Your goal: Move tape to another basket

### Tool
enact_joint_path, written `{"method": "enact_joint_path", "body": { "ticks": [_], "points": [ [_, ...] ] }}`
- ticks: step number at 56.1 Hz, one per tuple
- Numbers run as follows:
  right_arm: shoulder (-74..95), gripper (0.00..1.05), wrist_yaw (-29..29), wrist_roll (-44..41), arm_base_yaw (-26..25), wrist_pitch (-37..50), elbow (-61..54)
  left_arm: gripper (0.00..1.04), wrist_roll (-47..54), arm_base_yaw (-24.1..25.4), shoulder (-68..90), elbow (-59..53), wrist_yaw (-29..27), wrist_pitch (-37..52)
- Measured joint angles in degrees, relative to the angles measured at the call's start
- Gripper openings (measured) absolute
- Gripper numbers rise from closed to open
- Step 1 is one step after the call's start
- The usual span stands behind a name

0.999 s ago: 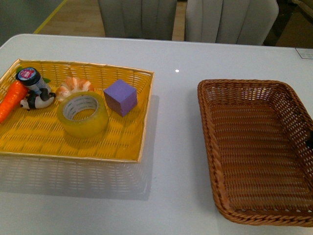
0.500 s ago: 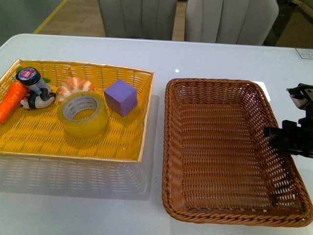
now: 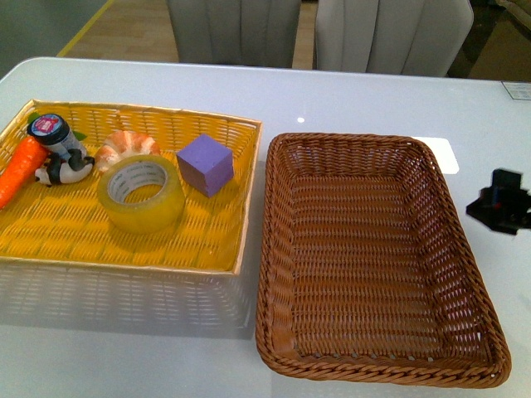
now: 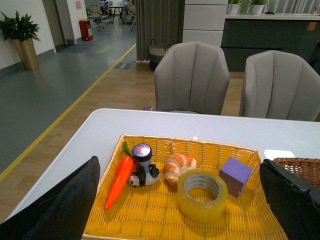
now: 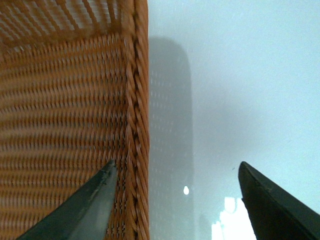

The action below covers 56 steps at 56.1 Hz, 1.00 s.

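The tape [image 3: 141,192], a wide yellow roll with a white core, lies flat in the yellow tray [image 3: 242,232], beside a purple cube [image 3: 204,164]. In the left wrist view the tape [image 4: 202,195] shows between and beyond the wide-apart fingers of my left gripper [image 4: 177,165], which is open, empty and well back from it. The brown wicker basket [image 3: 267,249] stands empty right beside the tray. My right gripper [image 3: 502,203] hovers just past the basket's right rim [image 5: 137,100]. It is open and empty, with bare table between the fingers of this right gripper [image 5: 177,163].
The tray also holds an orange carrot [image 3: 21,168], a croissant-like toy [image 3: 124,145] and a small black-and-white figure with a capped bottle [image 3: 56,149]. Two grey chairs [image 3: 390,33] stand behind the table. A white card [image 3: 440,153] lies behind the basket.
The brown basket has slid left across the table until it sits next to the yellow tray. My right gripper came into view at its right rim and now stands clear of it.
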Motion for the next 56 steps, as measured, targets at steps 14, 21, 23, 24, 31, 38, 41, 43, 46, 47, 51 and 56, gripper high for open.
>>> {"method": "enact_joint_path", "body": {
  "ticks": [14, 21, 23, 24, 31, 38, 41, 43, 46, 47, 51, 56],
  "points": [
    [-14.2, 0.86, -1.0, -2.6, -5.8, 20.9, -12.5, 0.96, 0.0, 0.0, 0.0, 0.0, 0.0, 0.0],
    [-24.5, 0.66, -1.1, -3.6, -6.5, 39.9, -24.9, 0.96, 0.0, 0.0, 0.0, 0.0, 0.0, 0.0],
    [-28.8, 0.61, -1.2, -3.8, -6.5, 40.5, -26.9, 0.96, 0.0, 0.0, 0.0, 0.0, 0.0, 0.0],
    [-31.5, 0.58, -1.0, -3.9, -6.3, 40.6, -28.0, 0.96, 0.0, 0.0, 0.0, 0.0, 0.0, 0.0],
    [-40.5, 0.38, 1.0, -4.4, -5.4, 38.8, -32.2, 0.96, 0.0, 0.0, 0.0, 0.0, 0.0, 0.0],
    [-45.4, 0.17, 1.9, -4.5, -3.4, 35.2, -35.2, 0.96, 0.0, 0.0, 0.0, 0.0, 0.0, 0.0],
    [-47.9, 0.08, 2.7, -4.6, -2.9, 33.8, -36.0, 0.96, 0.0, 0.0, 0.0, 0.0, 0.0, 0.0],
    [-49.9, 0.01, 3.4, -4.6, -2.5, 32.5, -36.6, 0.96, 0.0, 0.0, 0.0, 0.0, 0.0, 0.0],
    [-52.4, 0.02, 3.9, -4.7, -2.1, 30.9, -37.3, 0.96, 0.0, 0.0, 0.0, 0.0, 0.0, 0.0],
    [-52.9, 0.02, 4.0, -4.7, -2.0, 30.5, -37.4, 0.96, 0.0, 0.0, 0.0, 0.0, 0.0, 0.0],
    [-56.2, 0.02, 4.5, -4.7, -1.3, 28.0, -38.3, 0.96, 0.0, 0.0, 0.0, 0.0, 0.0, 0.0],
    [-60.6, 0.02, 8.7, -4.7, 2.3, 24.5, -39.3, 0.96, 0.0, 0.0, 0.0, 0.0, 0.0, 0.0]
  ]
}}
